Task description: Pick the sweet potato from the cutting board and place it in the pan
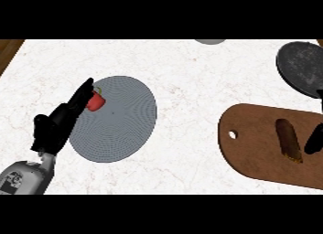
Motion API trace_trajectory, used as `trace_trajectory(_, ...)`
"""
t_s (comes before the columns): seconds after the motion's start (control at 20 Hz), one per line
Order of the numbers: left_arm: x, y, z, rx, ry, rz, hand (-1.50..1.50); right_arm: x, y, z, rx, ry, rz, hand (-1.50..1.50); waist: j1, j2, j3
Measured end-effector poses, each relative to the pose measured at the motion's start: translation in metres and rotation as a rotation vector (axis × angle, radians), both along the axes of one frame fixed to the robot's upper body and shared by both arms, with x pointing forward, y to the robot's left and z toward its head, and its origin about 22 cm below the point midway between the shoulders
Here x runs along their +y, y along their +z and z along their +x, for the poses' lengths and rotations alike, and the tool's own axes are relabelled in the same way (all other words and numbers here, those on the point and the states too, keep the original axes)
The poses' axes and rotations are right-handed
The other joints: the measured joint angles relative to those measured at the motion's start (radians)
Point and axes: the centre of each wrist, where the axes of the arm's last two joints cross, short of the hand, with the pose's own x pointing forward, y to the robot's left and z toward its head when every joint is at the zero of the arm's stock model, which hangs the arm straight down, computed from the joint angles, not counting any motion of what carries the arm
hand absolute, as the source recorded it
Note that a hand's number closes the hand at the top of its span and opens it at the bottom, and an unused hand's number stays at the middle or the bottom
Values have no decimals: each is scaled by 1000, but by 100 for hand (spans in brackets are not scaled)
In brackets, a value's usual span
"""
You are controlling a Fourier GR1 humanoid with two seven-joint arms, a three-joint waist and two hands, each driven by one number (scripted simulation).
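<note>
A long brown sweet potato [288,139] lies on the brown cutting board [258,155] at the right. The dark round pan [305,67] sits behind the board at the upper right. Only the black fingers of my right hand [319,137] show at the right edge, pointing down just right of the sweet potato, close beside it. My left hand [61,123] stands open with straight fingers at the left, over the edge of a grey plate.
A grey round plate [120,119] lies left of centre with a small red pepper [95,101] on its left rim. A grey object [210,41] peeks in at the top edge. Wooden floor shows at the far left.
</note>
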Motion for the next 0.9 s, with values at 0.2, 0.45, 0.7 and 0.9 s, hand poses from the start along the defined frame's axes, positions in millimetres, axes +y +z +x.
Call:
trace_trajectory(0.2,-4,0,1,-3,-14,2,0,17,-6,20,151,-12,45,-150,12,3,0)
trace_trajectory(0.45,0,0,3,2,-7,4,0,38,-20,39,273,-16,110,-150,7,2,1)
trace_trajectory(0.7,1,2,3,7,1,4,0,56,-28,54,338,-22,89,-150,-5,-3,1)
trace_trajectory(0.9,5,-1,-2,10,14,3,0,62,-37,59,377,-29,50,-150,-15,-5,2)
